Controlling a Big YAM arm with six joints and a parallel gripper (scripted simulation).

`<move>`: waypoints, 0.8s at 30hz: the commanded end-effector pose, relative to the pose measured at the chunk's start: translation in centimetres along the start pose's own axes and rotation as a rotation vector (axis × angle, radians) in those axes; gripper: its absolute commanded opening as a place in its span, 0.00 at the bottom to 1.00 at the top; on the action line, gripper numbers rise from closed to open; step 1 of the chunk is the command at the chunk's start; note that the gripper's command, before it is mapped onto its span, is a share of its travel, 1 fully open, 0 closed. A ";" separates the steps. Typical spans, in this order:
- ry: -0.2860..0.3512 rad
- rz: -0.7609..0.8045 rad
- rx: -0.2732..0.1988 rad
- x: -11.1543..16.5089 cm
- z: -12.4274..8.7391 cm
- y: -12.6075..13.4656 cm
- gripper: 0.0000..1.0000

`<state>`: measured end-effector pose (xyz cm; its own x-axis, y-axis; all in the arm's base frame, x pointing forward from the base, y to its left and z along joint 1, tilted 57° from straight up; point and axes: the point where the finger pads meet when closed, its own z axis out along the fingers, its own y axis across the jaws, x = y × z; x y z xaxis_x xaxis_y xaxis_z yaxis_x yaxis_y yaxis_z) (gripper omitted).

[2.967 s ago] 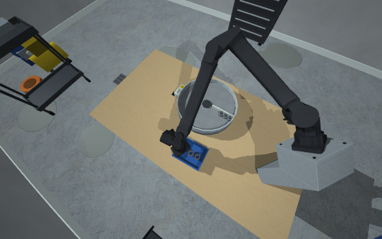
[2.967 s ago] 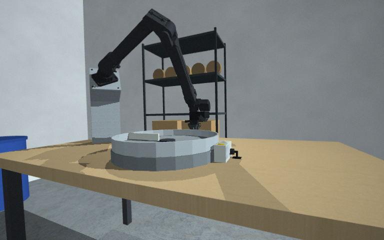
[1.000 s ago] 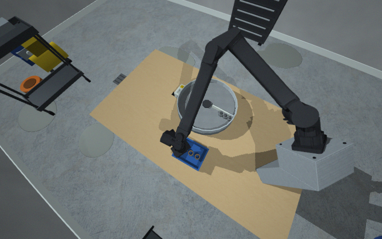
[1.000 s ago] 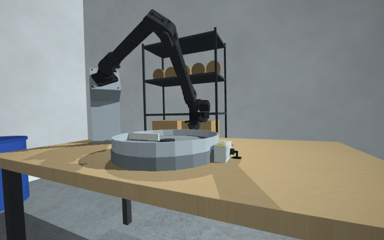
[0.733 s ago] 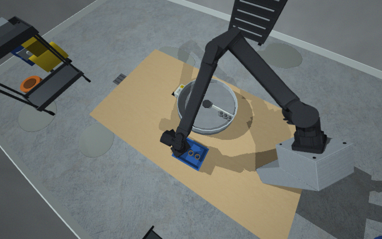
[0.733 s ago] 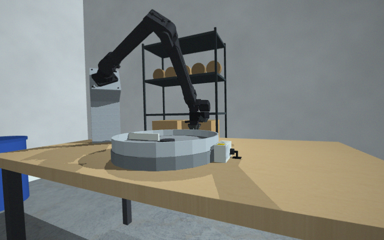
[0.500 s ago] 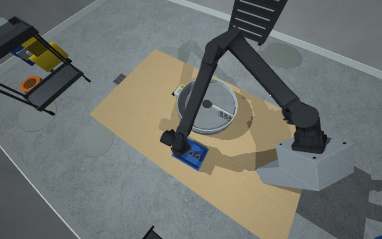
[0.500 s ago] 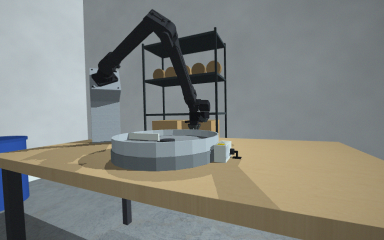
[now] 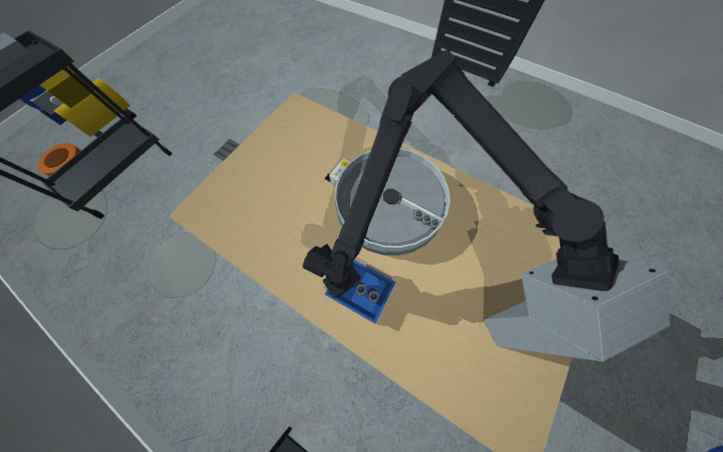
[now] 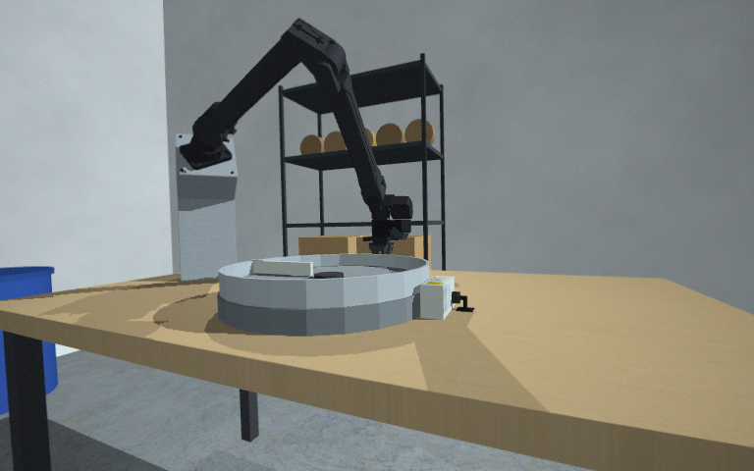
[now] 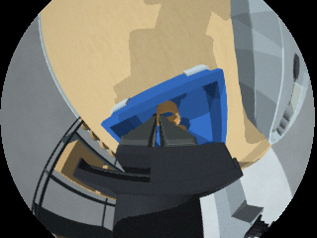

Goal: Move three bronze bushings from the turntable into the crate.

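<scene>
The blue crate (image 9: 365,294) sits on the wooden table in front of the grey turntable (image 9: 392,200). Two bronze bushings (image 9: 367,292) lie inside the crate. My gripper (image 9: 339,284) hangs over the crate's left end, shut on a third bronze bushing (image 11: 166,111), which shows between the fingertips in the wrist view above the crate (image 11: 178,109). Three grey bushings (image 9: 425,217) rest against the white bar on the turntable. In the exterior view my gripper (image 10: 383,244) is behind the turntable (image 10: 322,291) and the crate is hidden.
A white control box (image 9: 339,169) sits against the turntable's rim, also in the exterior view (image 10: 435,296). The arm's grey base block (image 9: 597,306) stands at the table's right end. A dark shelf rack (image 10: 361,161) stands behind the table.
</scene>
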<state>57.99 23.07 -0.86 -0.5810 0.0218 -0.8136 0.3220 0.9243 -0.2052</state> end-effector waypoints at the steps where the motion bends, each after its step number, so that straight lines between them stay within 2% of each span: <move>1: -0.003 -0.006 -0.005 0.0 0.2 0.3 0.00; 2: -0.003 -0.006 -0.005 0.0 0.2 0.3 0.00; 3: -0.003 -0.006 -0.005 0.0 0.2 0.3 0.13; 24: -0.003 -0.005 -0.005 0.0 0.2 0.3 0.13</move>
<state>57.99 23.08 -0.86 -0.5811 0.0217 -0.8136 0.3218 0.9243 -0.2052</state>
